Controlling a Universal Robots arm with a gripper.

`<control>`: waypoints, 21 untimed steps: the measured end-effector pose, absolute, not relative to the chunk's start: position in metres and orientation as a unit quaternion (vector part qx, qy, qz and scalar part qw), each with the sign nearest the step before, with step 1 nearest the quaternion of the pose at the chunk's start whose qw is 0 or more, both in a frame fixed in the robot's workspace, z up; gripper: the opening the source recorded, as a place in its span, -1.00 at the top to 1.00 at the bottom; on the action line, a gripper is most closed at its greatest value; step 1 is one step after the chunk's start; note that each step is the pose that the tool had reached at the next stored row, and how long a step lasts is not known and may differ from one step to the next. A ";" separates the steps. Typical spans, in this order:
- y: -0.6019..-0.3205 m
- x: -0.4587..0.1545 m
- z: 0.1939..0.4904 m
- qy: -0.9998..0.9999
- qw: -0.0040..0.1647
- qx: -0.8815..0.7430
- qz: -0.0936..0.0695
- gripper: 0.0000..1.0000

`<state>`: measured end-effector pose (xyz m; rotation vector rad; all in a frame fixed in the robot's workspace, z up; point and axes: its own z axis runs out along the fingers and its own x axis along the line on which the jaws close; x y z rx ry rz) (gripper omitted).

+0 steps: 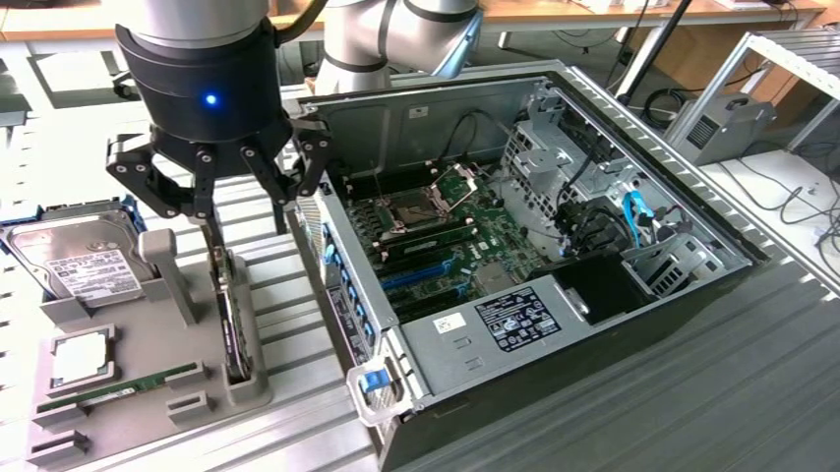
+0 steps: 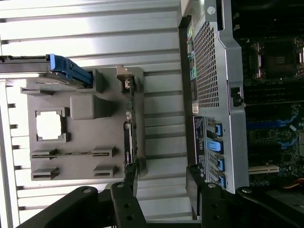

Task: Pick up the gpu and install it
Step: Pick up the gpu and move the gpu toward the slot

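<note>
You see the gripper hanging above the grey holder, over the holder's far end, with its jaws spread wide and nothing between them. The gpu is not picked up: it stands on its long edge in the narrow slot along the holder's side that faces the computer case, and from the exterior view you see mostly its thin dark edge. In the wrist view the gpu appears as a slim strip on that same side of the holder, with its metal bracket at the end away from the gripper. There 1 finger lies in line with the near end of the card and the other finger is further out toward the case, so the card is not centred between the jaws; if that finger touches the card, you cannot tell. Also on the holder you find 3 other parts: the hard drive with a white label at the corner farthest from the gpu slot, the square processor chip in a frame in the middle part, and the narrow green RAM stick standing on its long edge just beside the chip. The case stands close beside the holder on the gpu side, its side panel is off, and the motherboard is visible inside. Both holder and case rest on the ribbed metal table.
</note>
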<state>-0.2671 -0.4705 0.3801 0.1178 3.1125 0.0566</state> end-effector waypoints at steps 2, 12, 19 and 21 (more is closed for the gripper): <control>-0.470 -0.268 0.380 0.999 0.013 0.038 0.018 -0.08; -0.469 -0.269 0.377 0.999 0.013 0.038 0.018 -0.08; -0.468 -0.270 0.375 0.999 0.013 0.038 0.018 -0.08; -0.468 -0.270 0.374 0.999 0.013 0.038 0.018 -0.08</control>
